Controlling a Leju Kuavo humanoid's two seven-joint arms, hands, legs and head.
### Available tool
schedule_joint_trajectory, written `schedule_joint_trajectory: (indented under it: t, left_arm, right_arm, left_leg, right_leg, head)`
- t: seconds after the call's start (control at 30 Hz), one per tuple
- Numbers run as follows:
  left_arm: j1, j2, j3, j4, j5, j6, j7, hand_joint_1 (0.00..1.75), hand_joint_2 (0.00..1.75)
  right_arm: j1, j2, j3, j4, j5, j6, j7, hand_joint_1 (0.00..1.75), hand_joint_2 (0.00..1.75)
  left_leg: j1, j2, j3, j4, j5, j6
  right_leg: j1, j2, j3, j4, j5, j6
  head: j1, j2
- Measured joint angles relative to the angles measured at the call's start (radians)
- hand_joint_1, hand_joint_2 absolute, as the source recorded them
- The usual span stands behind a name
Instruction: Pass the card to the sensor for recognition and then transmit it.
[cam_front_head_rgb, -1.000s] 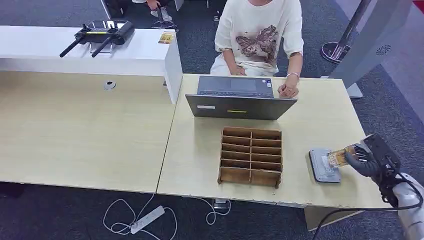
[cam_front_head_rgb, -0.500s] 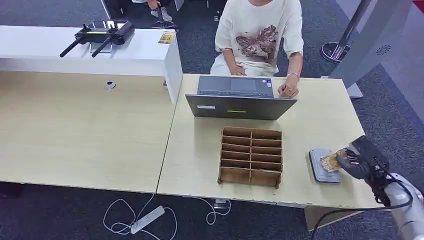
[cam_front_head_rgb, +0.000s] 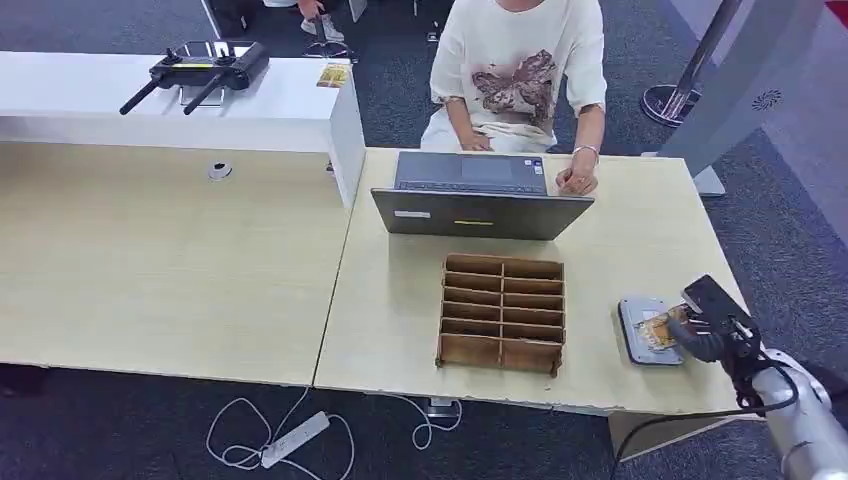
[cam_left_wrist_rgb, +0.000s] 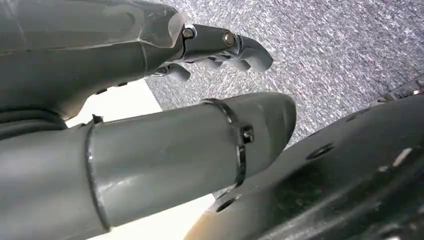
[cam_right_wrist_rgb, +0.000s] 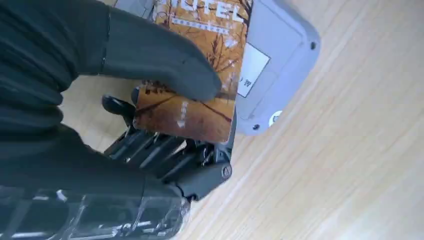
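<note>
The left hand (cam_left_wrist_rgb: 220, 47) hung over grey carpet (cam_left_wrist_rgb: 350, 45), fingers open and holding nothing. On the light wooden table (cam_front_head_rgb: 400, 300), the wooden compartment organizer (cam_front_head_rgb: 502, 312) stood left of the grey card sensor (cam_front_head_rgb: 648, 331), with a strip of bare tabletop between them. Behind the organizer sat an open laptop (cam_front_head_rgb: 480, 195), with a person (cam_front_head_rgb: 520, 70) seated at it. The sensor lay near the table's front right edge. The right hand (cam_front_head_rgb: 705, 325) pinched the orange card (cam_right_wrist_rgb: 200, 75) between thumb and fingers, the card held flat over the sensor's face. Bare tabletop lay beyond the sensor.
</note>
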Motion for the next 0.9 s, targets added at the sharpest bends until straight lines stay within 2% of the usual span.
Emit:
schedule_joint_trajectory:
  t: [0.2,0.57,0.7,0.9]
  left_arm:
    - [-0.002,0.0,-0.006,0.0,-0.013,-0.002,0.005,0.0,0.0]
    - [-0.003,0.0,-0.006,0.0,-0.018,-0.005,0.01,0.0,0.0]
    - [-0.003,0.0,-0.006,0.0,-0.024,-0.005,0.01,0.0,0.0]
    - [-0.003,0.0,-0.006,0.0,-0.03,-0.006,0.01,0.0,0.0]
  right_arm:
    - [-0.004,0.014,0.012,0.009,0.052,-0.059,0.042,1.75,1.75]
    - [-0.005,0.028,0.012,0.01,0.078,-0.083,0.056,1.75,1.75]
    - [-0.002,0.031,0.01,0.006,0.075,-0.078,0.048,1.75,1.75]
    - [0.018,0.034,-0.019,-0.012,0.018,-0.002,-0.021,1.75,1.75]
  left_leg:
    - [0.0,0.0,0.001,0.0,0.0,0.0]
    - [0.0,0.002,0.004,0.0,0.0,0.0]
    - [0.0,0.002,0.004,0.0,0.0,0.0]
    - [0.0,0.002,0.004,0.0,0.0,0.0]
  right_leg:
    - [0.0,0.0,0.0,0.0,0.0,0.0]
    - [0.0,0.002,0.003,0.0,0.0,0.0]
    - [0.0,0.002,0.003,0.0,0.0,0.0]
    - [0.0,0.002,0.003,0.0,0.0,0.0]
  head:
    - [0.0,0.0]
    - [0.0,0.0]
    - [0.0,0.0]
    - [0.0,0.0]
